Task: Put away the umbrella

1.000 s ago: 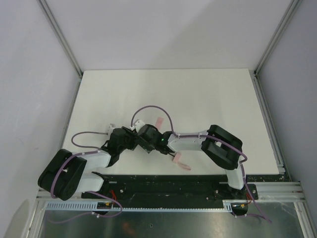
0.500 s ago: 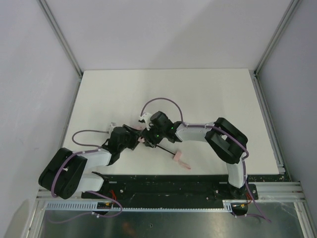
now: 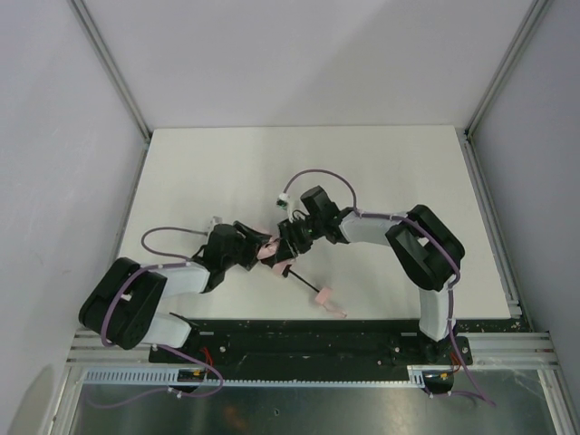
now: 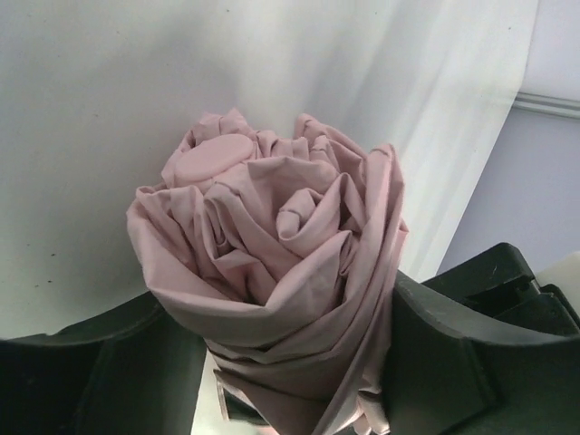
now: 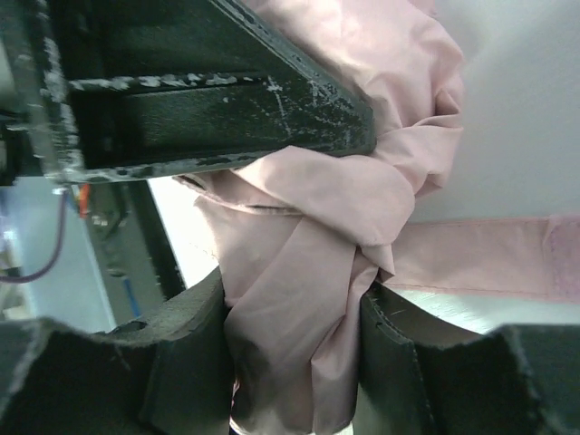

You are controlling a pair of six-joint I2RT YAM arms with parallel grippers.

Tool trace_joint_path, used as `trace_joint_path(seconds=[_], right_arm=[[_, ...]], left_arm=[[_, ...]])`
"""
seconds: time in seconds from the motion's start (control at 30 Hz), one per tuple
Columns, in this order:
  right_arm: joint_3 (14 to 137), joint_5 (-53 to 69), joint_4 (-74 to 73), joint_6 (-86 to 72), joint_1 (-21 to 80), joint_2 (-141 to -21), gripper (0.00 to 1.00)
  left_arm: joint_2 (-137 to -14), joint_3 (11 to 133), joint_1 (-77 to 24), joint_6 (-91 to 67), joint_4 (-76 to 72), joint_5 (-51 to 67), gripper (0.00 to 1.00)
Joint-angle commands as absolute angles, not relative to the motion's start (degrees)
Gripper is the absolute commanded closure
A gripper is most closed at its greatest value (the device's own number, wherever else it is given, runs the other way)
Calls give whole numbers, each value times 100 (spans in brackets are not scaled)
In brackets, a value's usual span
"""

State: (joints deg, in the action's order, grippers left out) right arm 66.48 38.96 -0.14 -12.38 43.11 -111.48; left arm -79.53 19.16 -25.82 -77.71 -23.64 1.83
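Note:
The umbrella (image 3: 269, 249) is a folded bundle of pale pink fabric near the table's front middle. Its black shaft (image 3: 299, 278) runs down-right to the small pink handle (image 3: 324, 294) and strap (image 3: 338, 309). My left gripper (image 3: 251, 253) is closing on the bundle from the left. In the left wrist view the rolled fabric (image 4: 272, 263) fills the space between the dark fingers (image 4: 444, 362). My right gripper (image 3: 288, 239) is shut on the fabric from the right. In the right wrist view the cloth (image 5: 290, 335) is pinched between the pads (image 5: 181, 362), and a flat pink strap (image 5: 489, 258) lies beside it.
The white table (image 3: 390, 172) is bounded by grey walls and aluminium posts at the left (image 3: 109, 68) and right (image 3: 498, 82). The black base rail (image 3: 308, 340) runs along the near edge. Purple cables (image 3: 317, 177) loop over both wrists. The left gripper's finger (image 5: 208, 82) crosses the top of the right wrist view.
My right gripper has turned and closed on the canopy. The shaft and handle now show. My left gripper has shifted slightly right with the bundle.

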Motion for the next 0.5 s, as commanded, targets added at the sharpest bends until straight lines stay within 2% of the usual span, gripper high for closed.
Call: trace_joint_path(seconds=[0.0, 0.1, 0.17, 0.2, 0.3, 0.33, 0.4, 0.47], right_arm=[[6697, 5444, 889, -2171, 4280, -10931, 100], [6714, 5556, 941, -2298, 4222, -11057, 100], [6723, 5364, 727, -2255, 4191, -11072, 99], [6732, 5244, 575, -2222, 4170, -11060, 91], [6740, 4457, -53, -1932, 4195, -10867, 47], [6745, 4092, -290, -1762, 4264, -10768, 36], [6742, 3277, -655, -1480, 4470, -10569, 20], [6741, 2516, -854, -1304, 4771, -10418, 10]], left_arm=[[-8189, 1840, -2687, -7288, -1546, 22, 38], [-8139, 1749, -2703, -7237, -1762, -135, 62], [-8119, 1648, -2711, -7291, -1954, -154, 73], [-8124, 1624, -2713, -7306, -2014, -143, 79], [-8131, 1575, -2720, -7344, -2073, -128, 91], [-8135, 1557, -2727, -7390, -2083, -108, 94], [-8131, 1538, -2743, -7446, -2089, -71, 97], [-8115, 1505, -2747, -7548, -2091, -51, 99]])
